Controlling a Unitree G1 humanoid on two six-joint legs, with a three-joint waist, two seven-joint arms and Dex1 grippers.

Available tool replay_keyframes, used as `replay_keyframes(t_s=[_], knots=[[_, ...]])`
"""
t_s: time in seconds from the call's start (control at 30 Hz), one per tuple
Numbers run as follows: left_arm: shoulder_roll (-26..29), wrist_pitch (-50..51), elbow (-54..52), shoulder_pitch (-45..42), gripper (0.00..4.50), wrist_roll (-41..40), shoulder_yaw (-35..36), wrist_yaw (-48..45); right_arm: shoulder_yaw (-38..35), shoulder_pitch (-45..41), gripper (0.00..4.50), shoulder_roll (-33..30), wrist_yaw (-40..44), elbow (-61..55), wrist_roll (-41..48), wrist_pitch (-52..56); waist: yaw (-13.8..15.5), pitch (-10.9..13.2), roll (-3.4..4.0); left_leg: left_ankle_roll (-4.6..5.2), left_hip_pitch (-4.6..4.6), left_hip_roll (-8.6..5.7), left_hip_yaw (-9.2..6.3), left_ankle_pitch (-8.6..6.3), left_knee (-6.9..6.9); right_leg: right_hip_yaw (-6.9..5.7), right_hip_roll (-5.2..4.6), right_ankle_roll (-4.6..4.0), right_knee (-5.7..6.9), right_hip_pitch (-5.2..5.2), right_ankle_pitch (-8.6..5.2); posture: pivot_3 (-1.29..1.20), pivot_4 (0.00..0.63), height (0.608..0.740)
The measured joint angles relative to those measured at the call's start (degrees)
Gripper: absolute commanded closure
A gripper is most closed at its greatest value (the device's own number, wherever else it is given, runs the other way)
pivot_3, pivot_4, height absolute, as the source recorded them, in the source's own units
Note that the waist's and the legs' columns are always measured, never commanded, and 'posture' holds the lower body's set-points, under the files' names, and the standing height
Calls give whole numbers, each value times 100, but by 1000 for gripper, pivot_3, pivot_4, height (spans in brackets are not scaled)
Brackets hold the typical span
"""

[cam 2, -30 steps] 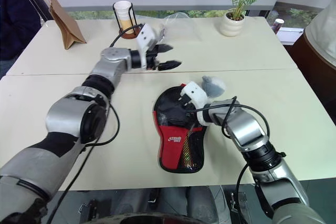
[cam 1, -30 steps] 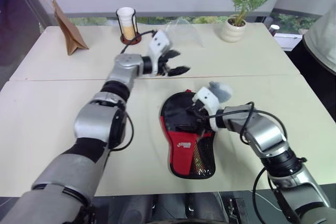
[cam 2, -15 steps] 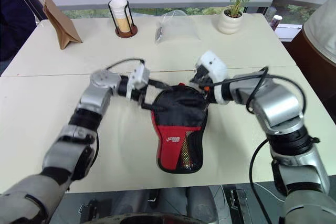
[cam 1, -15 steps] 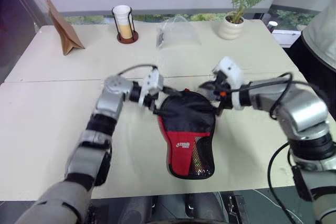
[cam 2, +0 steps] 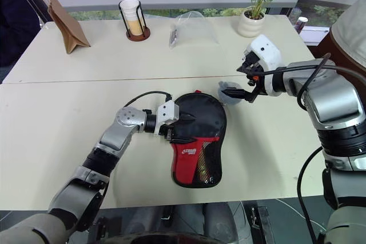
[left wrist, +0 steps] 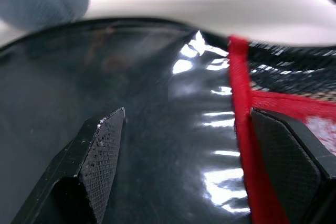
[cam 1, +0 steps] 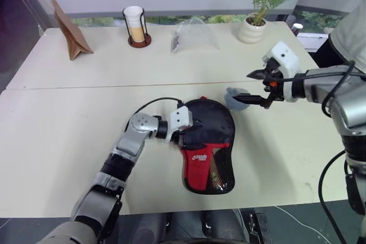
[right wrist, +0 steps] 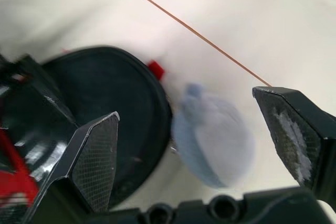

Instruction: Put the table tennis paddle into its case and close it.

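We see the case point(cam 1: 206, 141) lying flat on the table point(cam 1: 68, 135), near its front edge. The left gripper point(cam 1: 191, 132), fingers spread, rests over its black round end; the right gripper point(cam 1: 254, 87) hangs released above a grey-blue object point(cam 1: 233, 96) just beside the case.

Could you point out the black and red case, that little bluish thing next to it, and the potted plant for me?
case point(cam 1: 207, 130): left eye view, on the round black fabric part.
bluish thing point(cam 1: 234, 98): left eye view, on its pale top.
potted plant point(cam 1: 252, 31): left eye view, on the white pot.
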Motion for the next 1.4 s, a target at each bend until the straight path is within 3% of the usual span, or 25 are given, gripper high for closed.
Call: replay_keyframes(t_s=[0.3, 0.53, 0.83, 1.17, 1.4], knots=[[-223, -203, 380, -24, 578, -106, -13, 339, 798, -277, 0, 518, 336, 1891, -953, -1402, 6, -5, 7, 0, 20, -6, -2, 0, 6, -6, 1, 0, -4, 26, 0, 0, 150, 734], [32, 25, 74, 15, 578, -252, -135, 67, 830, -602, 0, 928, 454, 3007, -1369, -2018, -15, -5, 8, -1, 19, -6, -3, 0, 0, -5, 10, 0, -1, 20, 0, 0, 150, 734], [717, 505, -478, -23, 578, -495, -302, -662, 770, -682, 0, 950, 637, 3111, -1534, -2077, -19, -1, 15, -3, 15, -4, -3, 0, -5, -2, 12, -1, -2, 12, 0, 0, 150, 734], [213, 826, -212, -707, 578, -822, -172, -440, 561, -733, 0, 911, 794, 3049, -1527, -1863, -25, 1, 16, -2, 10, -5, -3, 1, -5, -4, 16, -1, -1, 8, 0, 0, 150, 734], [17, 481, 493, -740, 578, -393, -486, -59, 556, -734, 0, 919, 818, 3064, -1577, -1847, -28, 1, 16, -3, 10, -5, -2, 1, -4, -4, 17, 0, 2, 7, 0, 0, 150, 734]])
